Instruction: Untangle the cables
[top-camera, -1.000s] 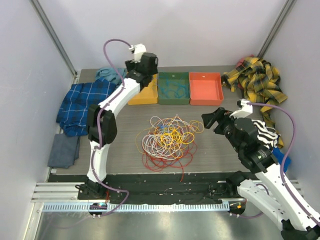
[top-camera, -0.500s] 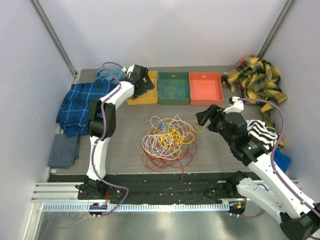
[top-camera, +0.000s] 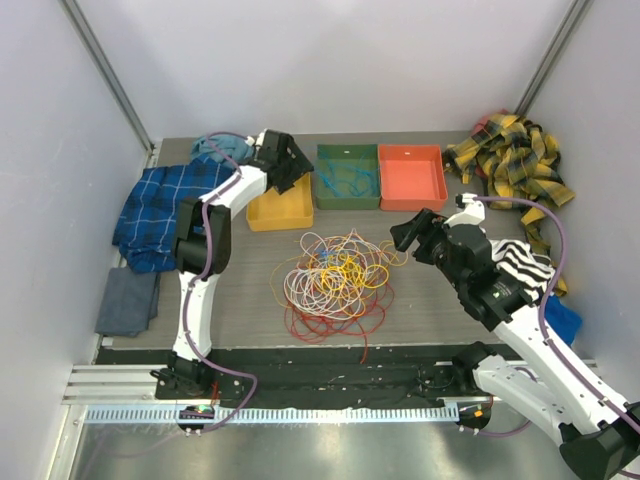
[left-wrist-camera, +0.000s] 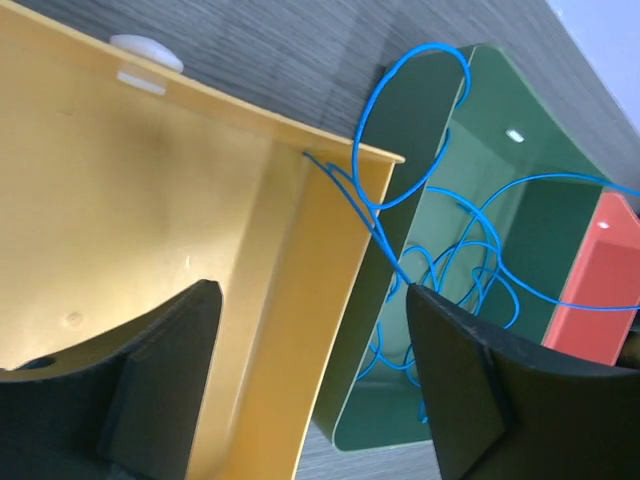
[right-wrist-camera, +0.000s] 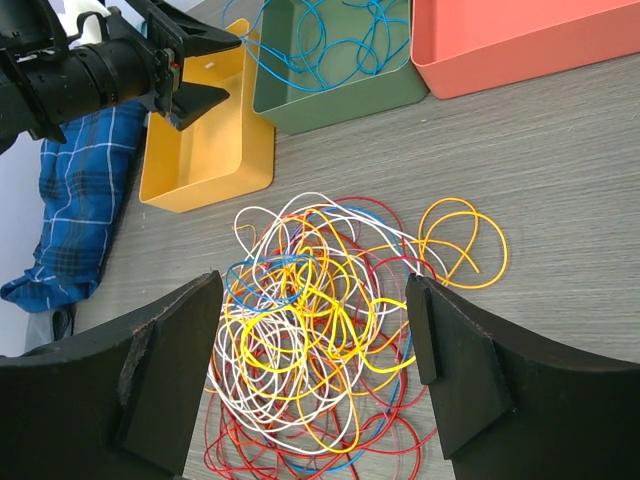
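Observation:
The cables (top-camera: 335, 280) lie in one tangled heap of red, orange, yellow, white and blue loops mid-table, and they fill the right wrist view (right-wrist-camera: 320, 330). My right gripper (top-camera: 408, 232) is open and empty, above the heap's right side; the heap shows between its fingers (right-wrist-camera: 312, 290). More blue cables (top-camera: 347, 180) lie in the green tray (top-camera: 347, 148). My left gripper (top-camera: 293, 168) is open, its jaws on either side of the yellow tray's (top-camera: 280, 210) right wall (left-wrist-camera: 310, 295). Blue loops (left-wrist-camera: 440, 260) rise over the green tray's edge beside it.
A red tray (top-camera: 411, 180) stands right of the green one. A blue plaid cloth (top-camera: 160, 205) and a grey cloth (top-camera: 125, 300) lie at the left. A yellow plaid cloth (top-camera: 515, 160) and a striped cloth (top-camera: 530, 265) lie at the right.
My left gripper came down to the yellow tray's right wall, and the tray has slid toward the near side out of line with the others. My right gripper moved left toward the heap.

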